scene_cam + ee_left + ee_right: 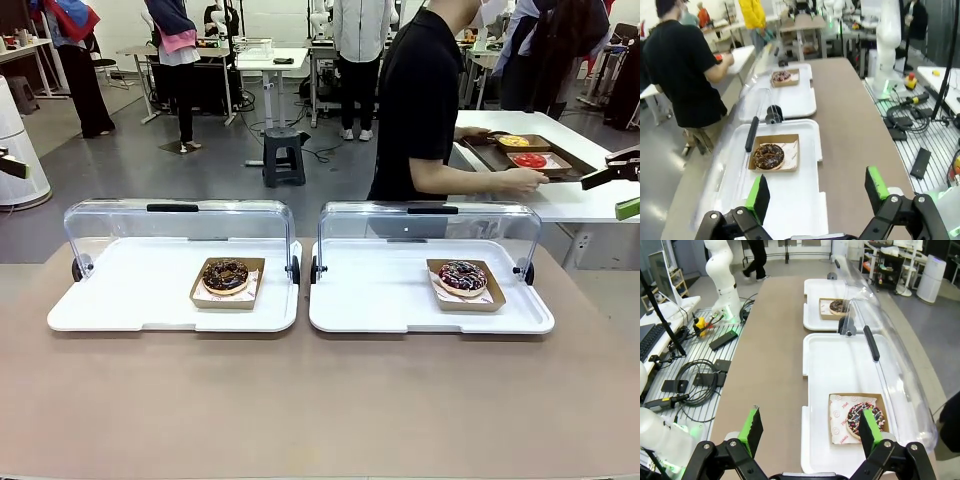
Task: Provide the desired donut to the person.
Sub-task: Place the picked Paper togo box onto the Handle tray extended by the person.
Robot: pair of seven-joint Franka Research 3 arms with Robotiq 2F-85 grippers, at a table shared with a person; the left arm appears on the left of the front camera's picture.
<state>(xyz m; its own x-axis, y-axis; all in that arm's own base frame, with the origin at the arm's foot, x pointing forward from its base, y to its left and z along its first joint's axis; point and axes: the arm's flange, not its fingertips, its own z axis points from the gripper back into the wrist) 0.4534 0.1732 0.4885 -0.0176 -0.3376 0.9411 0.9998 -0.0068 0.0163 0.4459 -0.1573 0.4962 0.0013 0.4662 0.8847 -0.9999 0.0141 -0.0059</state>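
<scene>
In the front view, the person [420, 100] stands past the worktop [320, 400], turned to a side table. A chocolate donut [226, 274] and a sprinkle donut [462, 275] each sit on a white tray.

In the left wrist view, the left end effector [817, 192] is wide open and holds nothing. The chocolate donut [768, 156] lies just ahead of it.

In the right wrist view, the right end effector [810, 430] is wide open and holds nothing. The sprinkle donut [862, 419] sits beside one green finger.

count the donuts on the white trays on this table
2. A chocolate donut sits in a cardboard holder on the left white tray; a sprinkled donut sits in a holder on the right white tray. Both clear lids are up, and none looks hidden.
</scene>
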